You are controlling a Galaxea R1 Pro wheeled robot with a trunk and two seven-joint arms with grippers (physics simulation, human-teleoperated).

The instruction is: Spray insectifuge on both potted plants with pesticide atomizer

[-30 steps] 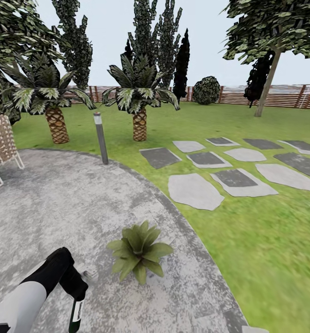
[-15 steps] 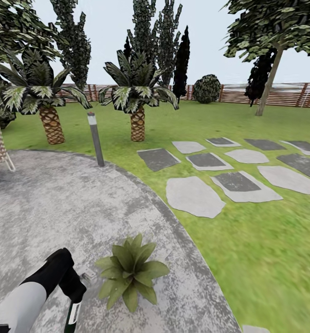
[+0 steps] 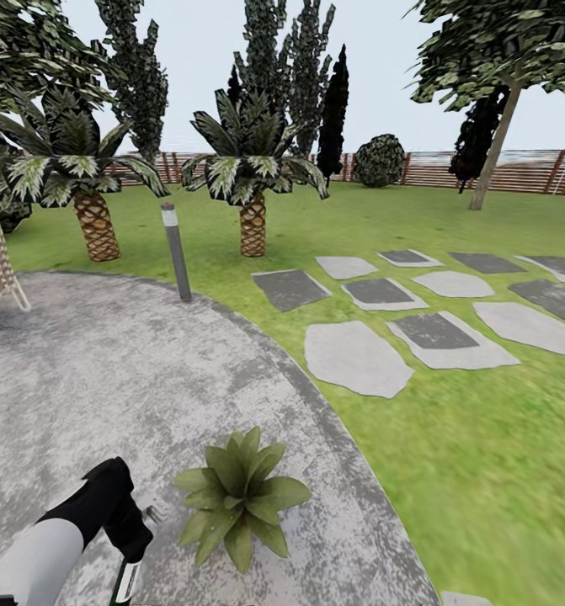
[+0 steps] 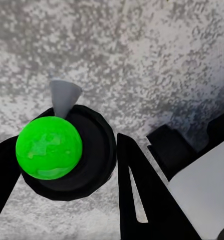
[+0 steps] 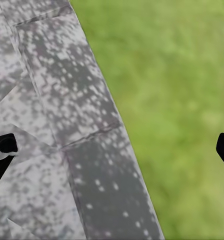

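I have the left gripper [image 3: 129, 551] with its fingers clamped on the pesticide atomizer [image 3: 122, 582], long axis near vertical over the patio [image 3: 105, 379], beside one potted plant [image 3: 236, 497], while the right gripper [image 5: 112, 150] fingers stand wide apart, empty.

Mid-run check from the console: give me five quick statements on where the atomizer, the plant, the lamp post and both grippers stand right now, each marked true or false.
1. The left gripper holds the pesticide atomizer. True.
2. The potted plant stands on the lawn among the stepping stones. False: it stands on the paved patio, near its edge.
3. The right gripper is shut on a pot. False: its fingertips are wide apart over the patio edge and grass.
4. The bollard lamp post stands at the patio's far rim, before the palms. True.
5. The atomizer is pressed into the plant's leaves. False: it hangs beside the plant, apart from it.
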